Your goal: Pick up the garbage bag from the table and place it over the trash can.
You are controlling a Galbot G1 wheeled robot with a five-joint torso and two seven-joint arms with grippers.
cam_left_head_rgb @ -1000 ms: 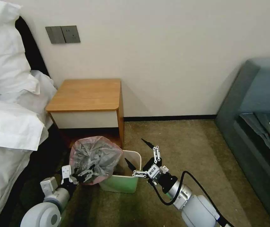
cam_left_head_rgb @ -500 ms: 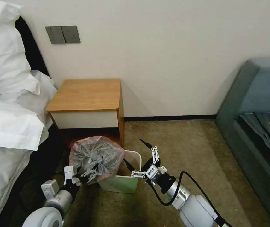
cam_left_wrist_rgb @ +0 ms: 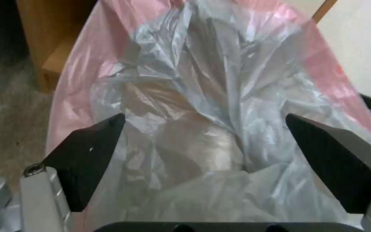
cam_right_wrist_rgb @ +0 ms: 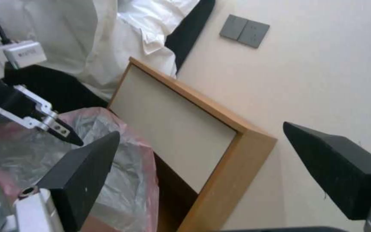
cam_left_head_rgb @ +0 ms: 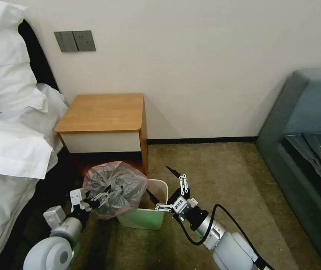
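The garbage bag [cam_left_head_rgb: 116, 186], crinkled grey with a pink rim band, is bunched over the left part of the trash can [cam_left_head_rgb: 144, 219], a cream bin with a green lower side on the carpet. The bin's right rim stays bare. My left gripper [cam_left_head_rgb: 97, 197] stands open at the bag's left side. In the left wrist view its fingers are spread wide with the garbage bag [cam_left_wrist_rgb: 203, 96] between and beyond them. My right gripper [cam_left_head_rgb: 158, 180] is open over the bin's right rim, holding nothing. The table [cam_left_head_rgb: 100, 111] stands behind the bin with a bare wooden top.
A bed with white pillows [cam_left_head_rgb: 6, 112] borders the left side. A grey sofa [cam_left_head_rgb: 306, 123] stands at the right. A switch plate [cam_left_head_rgb: 74, 40] is on the wall. Open carpet [cam_left_head_rgb: 216, 168] lies between the bin and the sofa.
My left gripper has drawn back a little to the left and up along the bag's side. The right gripper has edged slightly left. The bag has barely shifted.
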